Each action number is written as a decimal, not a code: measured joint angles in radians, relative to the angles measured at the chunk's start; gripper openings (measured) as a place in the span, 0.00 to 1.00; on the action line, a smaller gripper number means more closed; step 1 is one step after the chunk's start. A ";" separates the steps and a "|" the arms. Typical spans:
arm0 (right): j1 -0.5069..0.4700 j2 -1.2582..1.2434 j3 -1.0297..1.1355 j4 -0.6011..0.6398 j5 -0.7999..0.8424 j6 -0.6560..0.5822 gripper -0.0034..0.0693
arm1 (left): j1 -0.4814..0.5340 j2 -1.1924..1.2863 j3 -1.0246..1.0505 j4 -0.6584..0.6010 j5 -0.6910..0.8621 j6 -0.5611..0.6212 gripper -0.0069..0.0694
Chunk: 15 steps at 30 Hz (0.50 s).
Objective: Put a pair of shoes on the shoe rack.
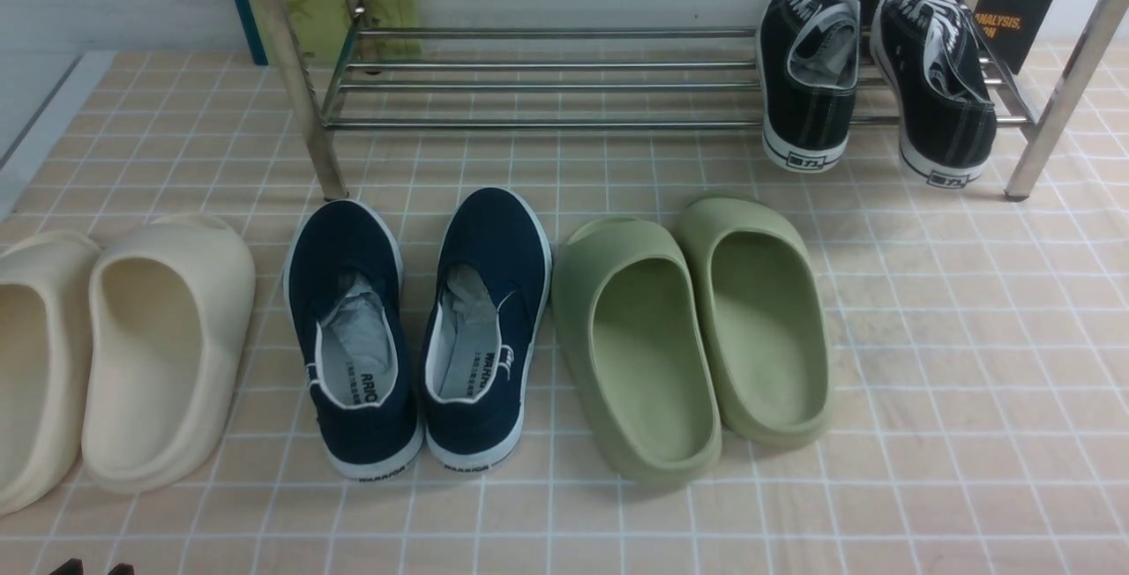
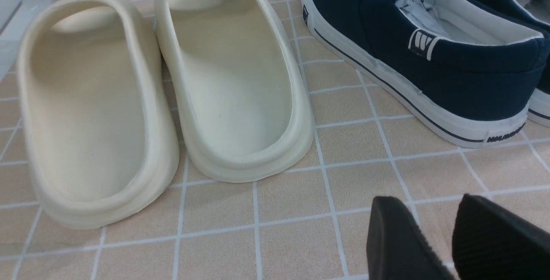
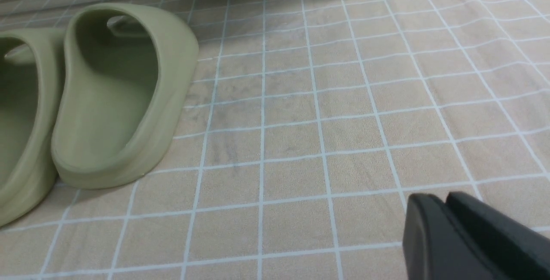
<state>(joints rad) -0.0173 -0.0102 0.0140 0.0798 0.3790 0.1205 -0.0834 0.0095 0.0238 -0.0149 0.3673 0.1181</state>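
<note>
Your left tool (image 2: 434, 224) is slightly open, right tool (image 3: 442, 211) closed, both empty; sneakers (image 1: 873, 81) sit on the rack (image 1: 547, 123), far right.

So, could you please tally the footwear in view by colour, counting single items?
Black sneakers, on the rack: 2
Navy slip-ons: 2
Green slides: 2
Cream slides: 2
Total: 8

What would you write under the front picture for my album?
Black sneakers sit on the chrome shoe rack; cream slides, navy slip-ons and green slides line the floor.
</note>
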 joint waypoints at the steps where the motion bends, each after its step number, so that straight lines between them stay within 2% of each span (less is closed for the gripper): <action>1: 0.000 0.000 0.000 0.000 0.000 0.000 0.14 | 0.000 0.000 0.000 0.000 0.000 0.000 0.40; 15: 0.000 0.000 0.000 0.000 0.000 0.000 0.16 | 0.000 0.000 0.000 0.000 0.000 0.000 0.40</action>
<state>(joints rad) -0.0173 -0.0102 0.0140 0.0798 0.3790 0.1205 -0.0834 0.0095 0.0238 -0.0149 0.3673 0.1181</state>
